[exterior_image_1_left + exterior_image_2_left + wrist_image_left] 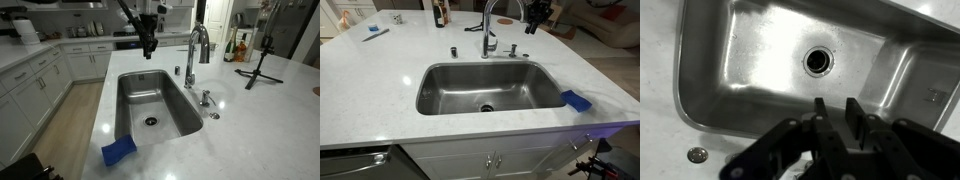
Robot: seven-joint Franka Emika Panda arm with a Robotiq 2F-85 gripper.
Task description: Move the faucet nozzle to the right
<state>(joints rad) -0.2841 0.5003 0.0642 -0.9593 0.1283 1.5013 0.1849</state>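
A white stone counter holds a steel sink [186, 122]. The faucet nozzle [190, 60], a tall chrome arch, rises from the counter at the basin's long edge. In an exterior view it stands at 12 o'clock from the drain [486, 106], and the faucet nozzle [487, 35] is cut off at the top of the picture, so its tip is hard to trace.

The gripper [148, 50] hangs dark over the far end of the basin, at 9 o'clock from the spout and apart from it. Its arm runs out of the top of the picture. From the opposite side the gripper [531, 28] shows at 3 o'clock from the arch, close beside it. Whether they touch cannot be told there.

In the wrist view the gripper [835, 115] enters from 6 o'clock, its body cropped by the lower edge. Its two fingers [818, 112] stand a narrow gap apart, with only bare sink steel between them.

A blue cloth [118, 150] lies on the sink's near corner. A black tripod [262, 65] stands at 3 o'clock from the faucet. A short chrome stub [205, 97] sits just beside the faucet base, too small to make out.
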